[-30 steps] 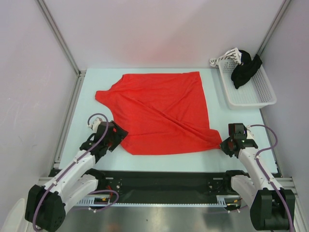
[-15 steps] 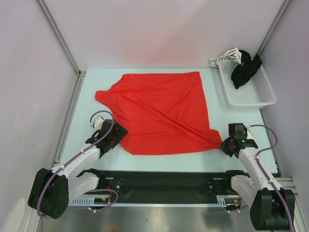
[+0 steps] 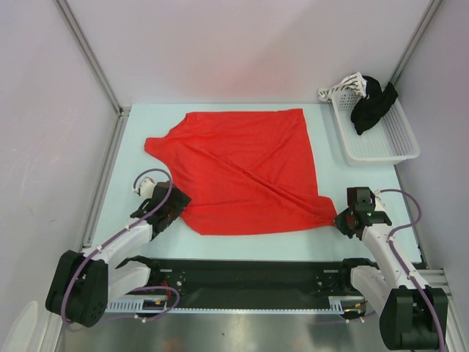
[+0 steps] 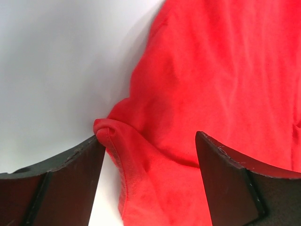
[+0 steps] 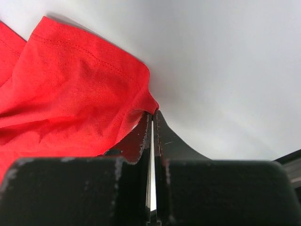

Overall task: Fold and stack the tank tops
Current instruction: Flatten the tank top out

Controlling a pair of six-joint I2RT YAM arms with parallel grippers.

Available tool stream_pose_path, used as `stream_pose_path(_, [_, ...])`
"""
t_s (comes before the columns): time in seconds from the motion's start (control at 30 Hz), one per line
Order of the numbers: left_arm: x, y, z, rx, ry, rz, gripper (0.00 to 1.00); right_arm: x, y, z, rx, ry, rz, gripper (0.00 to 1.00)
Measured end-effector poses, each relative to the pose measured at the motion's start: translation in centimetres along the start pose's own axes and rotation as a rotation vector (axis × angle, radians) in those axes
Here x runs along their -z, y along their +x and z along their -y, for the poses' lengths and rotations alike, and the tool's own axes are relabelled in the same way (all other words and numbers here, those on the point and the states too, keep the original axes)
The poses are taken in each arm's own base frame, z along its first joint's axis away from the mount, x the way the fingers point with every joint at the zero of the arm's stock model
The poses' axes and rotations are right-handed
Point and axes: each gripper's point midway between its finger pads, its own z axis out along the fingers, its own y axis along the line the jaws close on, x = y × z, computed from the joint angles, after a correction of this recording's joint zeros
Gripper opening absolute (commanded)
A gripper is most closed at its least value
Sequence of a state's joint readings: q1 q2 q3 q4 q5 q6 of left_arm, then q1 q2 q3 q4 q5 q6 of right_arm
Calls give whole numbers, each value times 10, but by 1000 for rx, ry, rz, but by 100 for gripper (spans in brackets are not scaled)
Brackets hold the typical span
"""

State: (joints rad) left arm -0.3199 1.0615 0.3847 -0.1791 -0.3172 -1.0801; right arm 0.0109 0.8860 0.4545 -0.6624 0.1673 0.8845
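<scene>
A large bright red tank top (image 3: 245, 172) lies spread on the table. My left gripper (image 3: 174, 204) is open at its near left edge. In the left wrist view the red fabric (image 4: 211, 84) bunches into a fold between my two fingers (image 4: 61, 174). My right gripper (image 3: 341, 219) is shut on the tank top's near right corner, which is pulled to a point. In the right wrist view the red corner (image 5: 84, 89) runs into the closed fingertips (image 5: 141, 136). A black garment (image 3: 372, 103) hangs in the white basket.
A white mesh basket (image 3: 381, 143) stands at the back right with a striped white cloth (image 3: 344, 88) over its far rim. Metal rails run along the left and near edges of the table. White walls close the space.
My left gripper has moved down and a little to the left, along the tank top's left edge. The right gripper and the tank top have stayed in place.
</scene>
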Motion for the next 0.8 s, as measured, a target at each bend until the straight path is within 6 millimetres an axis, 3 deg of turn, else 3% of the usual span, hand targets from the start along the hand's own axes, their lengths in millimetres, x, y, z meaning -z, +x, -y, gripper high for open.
stream_pose_path(0.1, [0, 2, 7, 7, 32, -19, 80, 0, 0, 0, 0, -1, 0, 0])
stream_pose_path(0.17, [0, 4, 8, 9, 35, -29, 69, 0, 0, 0, 0, 0, 0, 0])
stream_pose_path(0.2, [-1, 5, 7, 8, 30, -31, 56, 0, 0, 0, 0, 0, 0, 0])
stream_pose_path(0.23, [-1, 5, 7, 11, 27, -29, 13, 0, 0, 0, 0, 0, 0, 0])
stream_pose_path(0.27, [-2, 4, 6, 14, 24, -25, 0, 0, 0, 0, 0, 0, 0, 0])
stream_pose_path(0.6, [-13, -18, -2, 9, -57, 8, 0, 1, -4, 2, -19, -1, 7, 0])
stream_pose_path(0.8, [2, -70, 13, -90, -132, 155, 0, 1, -4, 2, -22, 0, 6, 0])
